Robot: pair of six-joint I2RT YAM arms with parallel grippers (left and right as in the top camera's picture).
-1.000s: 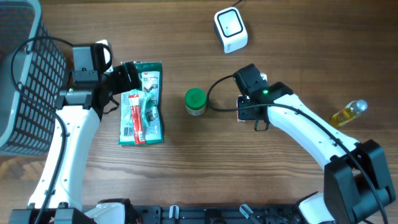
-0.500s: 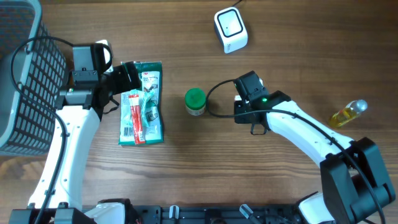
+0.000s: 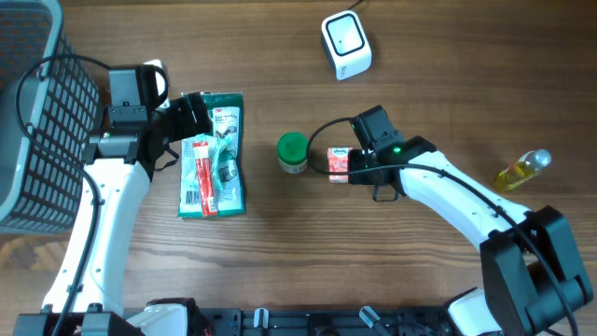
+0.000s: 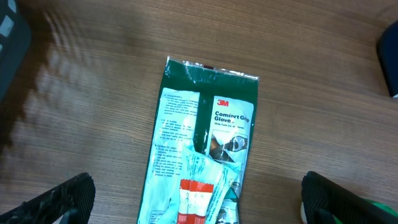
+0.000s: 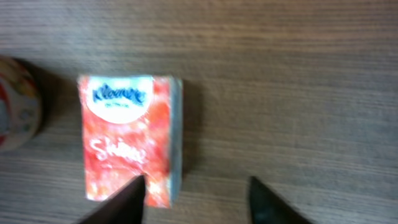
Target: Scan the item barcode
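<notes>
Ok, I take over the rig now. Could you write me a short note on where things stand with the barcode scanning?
Left tool: open, holding nothing, hovering over the green glove pack.
Right tool: open, holding nothing, low over the red tissue pack, which lies flat on the table beside the green-lidded jar.
Scanner: stands apart from all the items, with nothing in front of it.
Done: the pictures do not show whether any item has been scanned.
Left: probably grip an item and present its barcode to the scanner. No barcode shows on the tissue pack's upper face.
</notes>
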